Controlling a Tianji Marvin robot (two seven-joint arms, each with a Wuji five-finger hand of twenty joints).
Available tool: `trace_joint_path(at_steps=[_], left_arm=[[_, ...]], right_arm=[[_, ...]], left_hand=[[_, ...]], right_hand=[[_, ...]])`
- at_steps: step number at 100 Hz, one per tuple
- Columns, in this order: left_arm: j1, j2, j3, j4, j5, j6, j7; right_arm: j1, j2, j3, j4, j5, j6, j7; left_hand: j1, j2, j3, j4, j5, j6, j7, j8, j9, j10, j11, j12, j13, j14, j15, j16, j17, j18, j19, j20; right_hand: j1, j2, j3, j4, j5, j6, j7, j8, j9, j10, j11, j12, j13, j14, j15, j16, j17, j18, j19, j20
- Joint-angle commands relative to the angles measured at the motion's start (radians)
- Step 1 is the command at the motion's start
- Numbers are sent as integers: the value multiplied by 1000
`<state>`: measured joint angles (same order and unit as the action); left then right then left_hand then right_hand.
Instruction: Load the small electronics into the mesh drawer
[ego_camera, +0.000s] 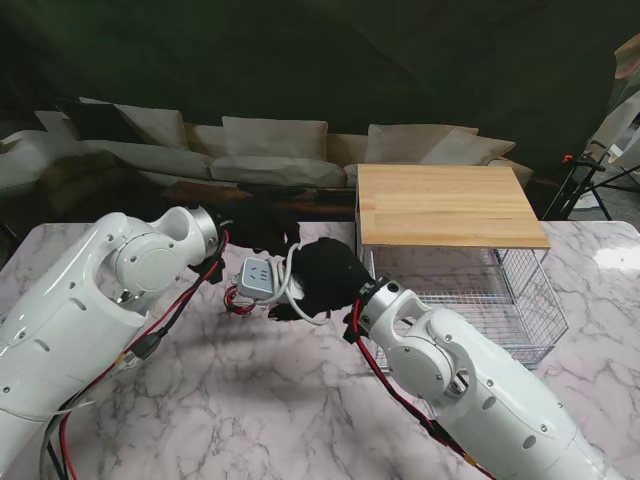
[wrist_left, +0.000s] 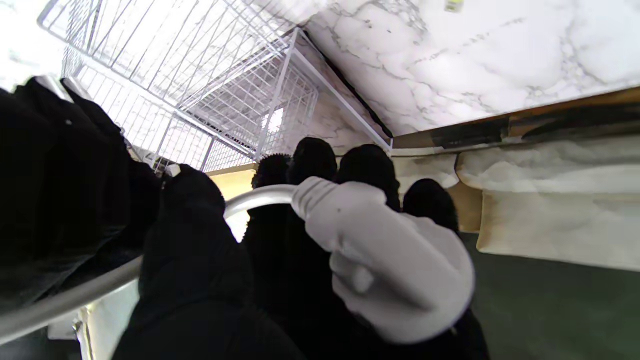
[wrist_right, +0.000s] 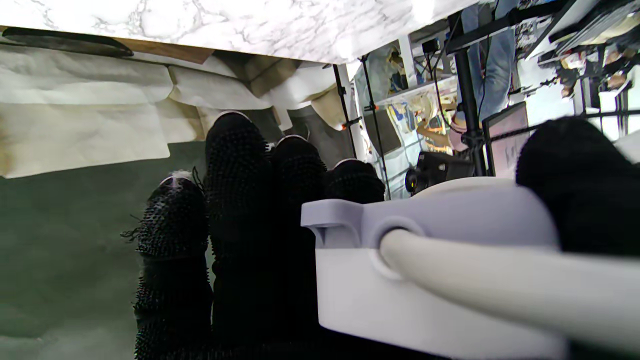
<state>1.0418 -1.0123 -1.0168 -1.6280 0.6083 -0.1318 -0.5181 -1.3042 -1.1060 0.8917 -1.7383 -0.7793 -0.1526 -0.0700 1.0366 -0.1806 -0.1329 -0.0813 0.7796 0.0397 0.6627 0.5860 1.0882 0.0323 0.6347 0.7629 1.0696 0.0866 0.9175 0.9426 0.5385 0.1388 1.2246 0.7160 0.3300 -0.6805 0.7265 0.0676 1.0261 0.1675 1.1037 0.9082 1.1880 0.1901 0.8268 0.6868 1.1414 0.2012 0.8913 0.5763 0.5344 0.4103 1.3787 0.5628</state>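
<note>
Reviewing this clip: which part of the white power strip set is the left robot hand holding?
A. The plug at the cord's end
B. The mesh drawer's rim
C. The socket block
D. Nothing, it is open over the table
A. In the left wrist view the left robot hand has its black fingers closed around the white plug, while the right robot hand holds the socket block.

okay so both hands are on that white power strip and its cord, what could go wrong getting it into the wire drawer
1. The white power strip is shared: the right hand has its body, the left hand its white plug. Uncoordinated moves could tug it loose.
2. The loose white cord loops between them and may snag the white wire mesh drawer rim.
3. The wooden top covers much of the drawer, so the opening looks tight.
</note>
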Motion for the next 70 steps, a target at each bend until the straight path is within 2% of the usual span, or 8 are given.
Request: trace_joint_path(at_steps=[1,13,24,46,70], left_arm=[[-1,-9,11,27,0,9,-15],[1,-12,23,41,-41,23,-12],[5,-11,21,47,-47,23,-15],[2,-12,33,51,-61,26,-15],[-5,-17,51,40,-54,55,-2]], right_arm=[[-4,-18,6,-40,1,7,-26],[-11,-26,28,-47,-2,31,-62],[-15,-30,48,-51,-11,46,-90],[-13,-37,58,-49,15,67,-106],[-10,-37,50,-43,26,77,-94]], left_hand=[[118,16,129,72,14,3,10,-8,12,16,37,14,36,-7,82,42,-4,-18,19,-12],[120,17,129,72,8,-3,6,-9,7,16,40,18,31,-9,83,47,-11,-14,14,-12],[120,19,129,72,9,-1,5,-10,6,18,42,21,31,-10,86,50,-11,-11,14,-12],[127,27,131,72,3,1,3,-9,8,23,48,26,31,-7,95,57,-10,-6,17,-8],[193,115,120,62,-77,-2,-39,32,-31,27,102,105,14,-22,176,106,-26,32,32,15]], right_hand=[[149,205,510,19,125,-66,100,32,41,-96,65,13,32,-13,8,13,7,29,23,7],[152,206,509,18,124,-62,100,33,39,-95,66,14,28,-12,8,14,6,30,22,7],[154,208,506,16,122,-59,99,34,37,-95,67,14,27,-12,10,16,4,31,20,6],[159,213,500,15,119,-57,98,36,32,-92,68,14,21,-9,9,16,0,31,17,5],[159,209,501,17,119,-56,99,38,35,-90,69,13,24,-8,11,17,2,33,16,4]])
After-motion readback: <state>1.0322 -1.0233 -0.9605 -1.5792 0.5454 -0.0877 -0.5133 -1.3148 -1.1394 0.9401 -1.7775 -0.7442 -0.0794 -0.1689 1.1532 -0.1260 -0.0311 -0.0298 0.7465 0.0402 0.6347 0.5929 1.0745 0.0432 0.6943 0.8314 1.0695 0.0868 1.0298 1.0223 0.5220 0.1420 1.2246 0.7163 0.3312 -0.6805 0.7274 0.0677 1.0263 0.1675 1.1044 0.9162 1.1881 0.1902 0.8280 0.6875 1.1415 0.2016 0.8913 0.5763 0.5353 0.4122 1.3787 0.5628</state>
